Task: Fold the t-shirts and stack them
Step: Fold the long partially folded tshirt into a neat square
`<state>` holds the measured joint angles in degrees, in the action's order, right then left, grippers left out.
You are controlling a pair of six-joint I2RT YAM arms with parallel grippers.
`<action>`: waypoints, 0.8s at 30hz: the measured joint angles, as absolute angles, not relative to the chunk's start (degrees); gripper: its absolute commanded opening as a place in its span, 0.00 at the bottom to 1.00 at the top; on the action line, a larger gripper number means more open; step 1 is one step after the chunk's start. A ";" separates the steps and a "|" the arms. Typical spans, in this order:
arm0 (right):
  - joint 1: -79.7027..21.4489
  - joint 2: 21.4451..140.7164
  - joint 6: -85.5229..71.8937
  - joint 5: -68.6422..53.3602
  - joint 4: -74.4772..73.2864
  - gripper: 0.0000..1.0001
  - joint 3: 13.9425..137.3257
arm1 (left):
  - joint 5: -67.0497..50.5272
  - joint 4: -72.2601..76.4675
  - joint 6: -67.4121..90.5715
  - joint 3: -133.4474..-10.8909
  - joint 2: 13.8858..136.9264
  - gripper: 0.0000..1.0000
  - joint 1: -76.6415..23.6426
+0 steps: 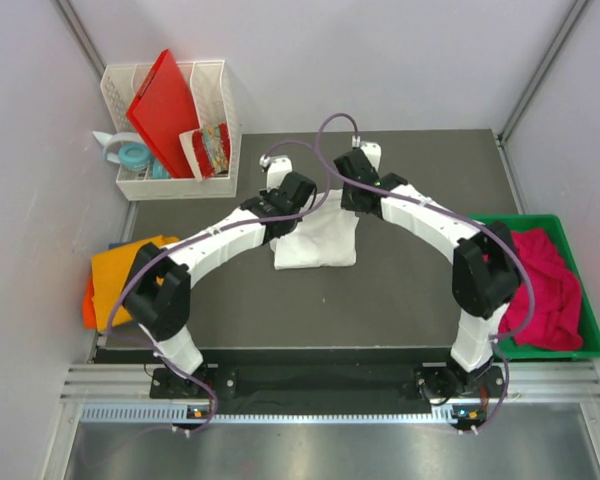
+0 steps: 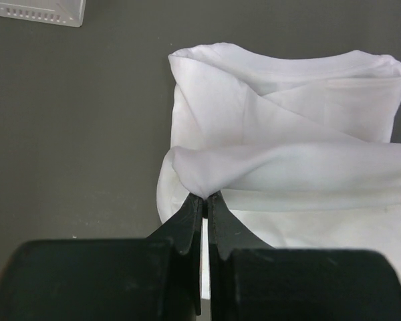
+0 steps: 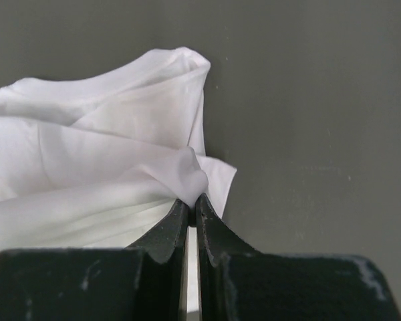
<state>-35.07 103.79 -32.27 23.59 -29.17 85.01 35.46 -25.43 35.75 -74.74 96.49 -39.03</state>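
Dark desk (image 1: pixel 410 290). We're mid-fold on white shirt (image 1: pixel 315 250): left tool (image 2: pixel 205 198), right tool (image 3: pixel 192 202) each clenched on its lifted edge. Next, we judge: carry edge over evenly, lay flat, release

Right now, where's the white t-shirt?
In the top view the white t-shirt lies mid-table, between the orange shirts on the left and the green bin on the right, both arms' jaws pinching a fold of it.
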 measured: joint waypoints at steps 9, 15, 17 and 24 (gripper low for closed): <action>-31.68 114.61 -31.05 20.05 -29.17 0.00 92.79 | 32.45 -23.40 34.13 -80.20 105.67 0.00 -35.09; -31.09 120.40 -30.74 18.76 -28.73 0.00 96.49 | 30.65 -22.37 33.95 -81.97 109.62 0.00 -32.62; -30.96 122.30 -30.41 18.46 -28.60 0.00 98.15 | 30.37 -22.13 33.82 -82.65 110.76 0.00 -32.01; -30.79 126.21 -29.50 18.04 -28.53 0.00 102.59 | 29.30 -21.71 32.80 -84.99 114.06 0.00 -30.15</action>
